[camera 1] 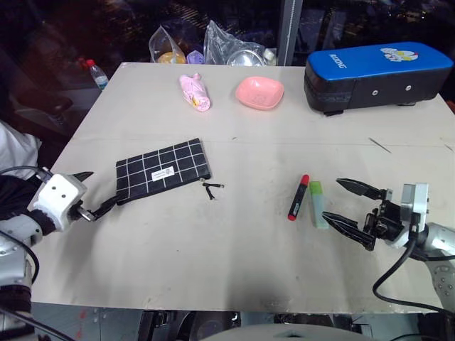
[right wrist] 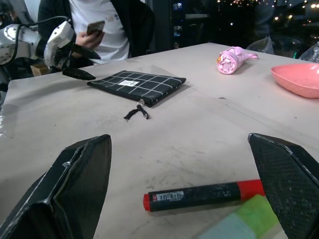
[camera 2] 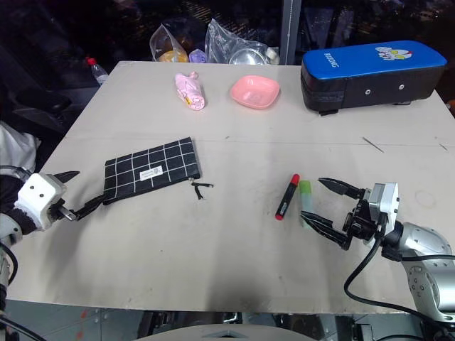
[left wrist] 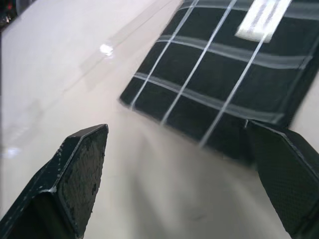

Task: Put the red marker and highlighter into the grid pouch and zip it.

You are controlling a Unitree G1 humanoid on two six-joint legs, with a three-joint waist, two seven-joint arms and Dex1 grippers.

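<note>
Head views: The pouch (camera 1: 163,170) lies flat on the table (camera 1: 234,263), left of centre, with its long axis running left to right and slightly tilted; its zipper pull (camera 1: 211,187) trails off the right end. Whether the pouch is zipped, or what it holds, cannot be told. The marker (camera 1: 298,197) and the highlighter (camera 1: 318,204) lie side by side on the bare table right of centre, outside the pouch, with their long axes running roughly toward and away from the robot; the marker's far end is tipped a little to the right. At the far edge, a pink bowl (camera 1: 259,92) appears to hold nothing, a blue case (camera 1: 377,74) is closed, and a pink bundle (camera 1: 195,91) lies left of the bowl. The left gripper (camera 1: 94,192) is spread wide at the pouch's left end. The right gripper (camera 1: 346,207) is spread wide just right of the highlighter.

Left wrist view: The two fingers (left wrist: 79,174) stand well apart, and the pouch corner (left wrist: 224,89) lies ahead of them on the table.

Right wrist view: The fingers (right wrist: 75,189) are spread, and the marker (right wrist: 204,195) lies crosswise between them, with the highlighter (right wrist: 249,219) just beside it. The pouch (right wrist: 137,84) lies further off, and a seated person (right wrist: 107,25) holds a phone behind it.
</note>
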